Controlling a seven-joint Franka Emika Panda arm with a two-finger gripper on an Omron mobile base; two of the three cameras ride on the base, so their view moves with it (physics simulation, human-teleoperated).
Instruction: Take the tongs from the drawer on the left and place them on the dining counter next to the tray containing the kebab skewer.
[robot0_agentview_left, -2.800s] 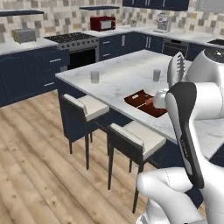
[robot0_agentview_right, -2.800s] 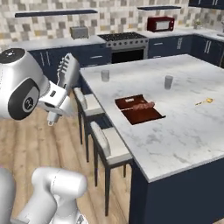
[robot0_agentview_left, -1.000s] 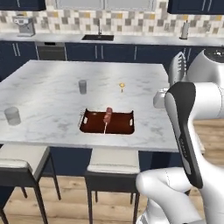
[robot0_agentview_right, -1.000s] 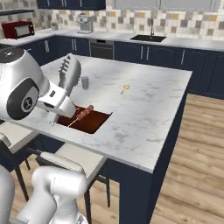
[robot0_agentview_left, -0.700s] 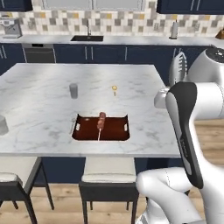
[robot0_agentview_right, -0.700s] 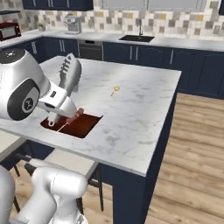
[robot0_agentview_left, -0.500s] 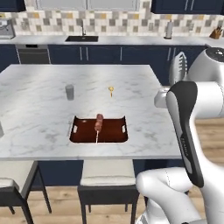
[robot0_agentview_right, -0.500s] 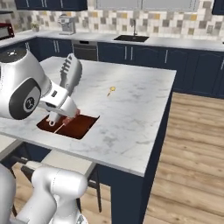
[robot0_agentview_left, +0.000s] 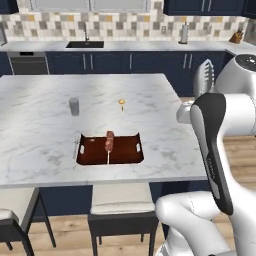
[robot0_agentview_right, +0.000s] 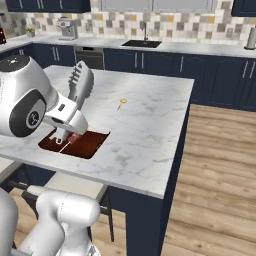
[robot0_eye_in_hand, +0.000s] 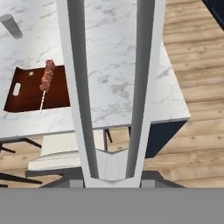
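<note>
My gripper (robot0_agentview_left: 192, 106) (robot0_agentview_right: 67, 116) is shut on the slim silvery tongs (robot0_agentview_left: 203, 79) (robot0_agentview_right: 80, 84), which stick up from the hand. In the hand view their two arms (robot0_eye_in_hand: 146, 83) run up the picture from the joint. I hold them above the near right part of the dining counter (robot0_agentview_left: 45, 120) (robot0_agentview_right: 150, 120) (robot0_eye_in_hand: 116, 61). The dark reddish-brown tray (robot0_agentview_left: 92, 151) (robot0_agentview_right: 87, 145) (robot0_eye_in_hand: 24, 94) lies near the counter's front edge, left of the tongs. The kebab skewer (robot0_agentview_left: 109, 142) (robot0_agentview_right: 69, 140) (robot0_eye_in_hand: 46, 78) lies in it. The drawer is out of view.
A grey cup (robot0_agentview_left: 74, 106) (robot0_eye_in_hand: 11, 25) and a small yellow object (robot0_agentview_left: 121, 103) (robot0_agentview_right: 122, 102) stand on the counter beyond the tray. Stools (robot0_agentview_left: 120, 206) (robot0_eye_in_hand: 65, 151) sit under the front edge. Wooden floor (robot0_agentview_right: 215, 170) opens to the right. A back counter with a sink (robot0_agentview_left: 85, 44) runs behind.
The base has driven round the island, so the whole scene shifted; the counter is now seen from its long front side. The arm's pose with the tongs is unchanged.
</note>
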